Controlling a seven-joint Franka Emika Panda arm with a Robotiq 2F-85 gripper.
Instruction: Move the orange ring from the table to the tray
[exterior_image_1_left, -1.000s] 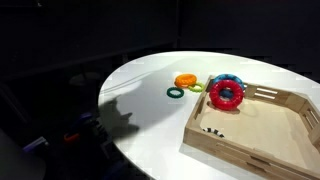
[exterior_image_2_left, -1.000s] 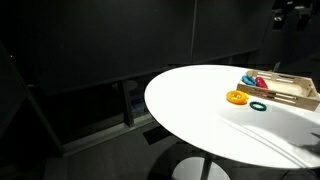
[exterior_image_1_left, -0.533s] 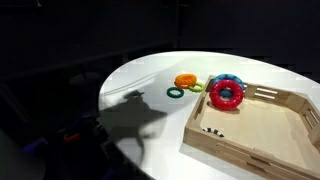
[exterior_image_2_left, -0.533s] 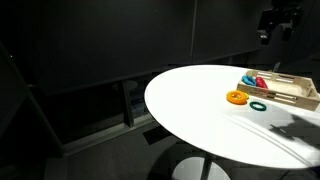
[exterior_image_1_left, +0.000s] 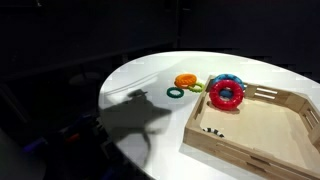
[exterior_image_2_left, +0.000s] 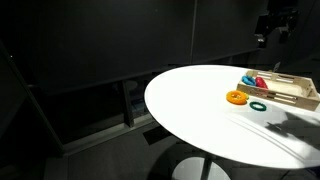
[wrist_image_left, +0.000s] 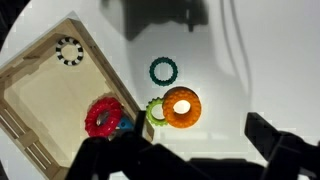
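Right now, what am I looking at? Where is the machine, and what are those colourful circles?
It is a robot arm with two fingers for grabbing. Two pictures come from cameras outside it; in an exterior view it hangs high above the white table. The third camera rides on its wrist, looking down. On the table lie an orange ring and a green ring, beside a wooden tray. The fingers are apart and hold nothing.
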